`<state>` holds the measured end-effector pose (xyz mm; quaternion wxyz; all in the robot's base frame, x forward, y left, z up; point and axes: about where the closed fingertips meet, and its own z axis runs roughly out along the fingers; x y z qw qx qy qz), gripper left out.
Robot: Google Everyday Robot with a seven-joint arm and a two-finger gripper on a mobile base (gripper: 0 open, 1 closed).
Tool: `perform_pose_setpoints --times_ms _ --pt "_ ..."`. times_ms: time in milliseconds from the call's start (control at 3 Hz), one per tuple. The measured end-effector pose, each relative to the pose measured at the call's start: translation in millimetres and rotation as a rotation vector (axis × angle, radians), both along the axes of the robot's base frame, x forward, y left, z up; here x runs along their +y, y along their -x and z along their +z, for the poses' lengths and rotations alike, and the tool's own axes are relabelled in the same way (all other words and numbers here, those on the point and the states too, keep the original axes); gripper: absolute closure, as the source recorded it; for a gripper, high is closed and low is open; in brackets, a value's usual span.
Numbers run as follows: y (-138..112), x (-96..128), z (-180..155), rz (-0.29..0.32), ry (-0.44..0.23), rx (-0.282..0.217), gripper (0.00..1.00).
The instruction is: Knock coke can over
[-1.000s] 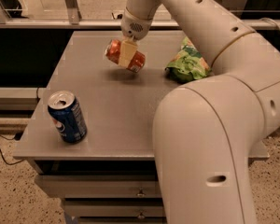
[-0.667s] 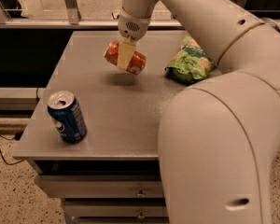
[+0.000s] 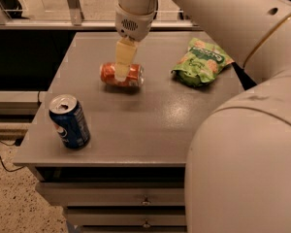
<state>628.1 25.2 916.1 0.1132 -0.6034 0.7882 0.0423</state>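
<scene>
The coke can (image 3: 133,75), orange-red with white lettering, lies on its side on the grey table (image 3: 150,120), left of centre towards the back. My gripper (image 3: 121,64) points down from above and its yellow tip covers the middle of the can, hiding part of it. The arm's white wrist (image 3: 134,13) is straight above the can.
A blue Pepsi can (image 3: 69,122) stands upright near the table's front left corner. A green snack bag (image 3: 202,62) lies at the back right. My large white arm body (image 3: 247,164) fills the right foreground. Drawers (image 3: 111,193) sit under the tabletop.
The coke can was tilted under the gripper; now it lies flat on its side on the table, lower and nearer the camera. The gripper has opened and moved up.
</scene>
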Motion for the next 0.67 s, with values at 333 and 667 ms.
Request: perform_pose_setpoints --times_ms 333,667 --pt "21 -10 11 -0.058 -0.007 -0.019 0.00" --pt "38 -33 28 -0.119 -0.055 -0.074 0.00"
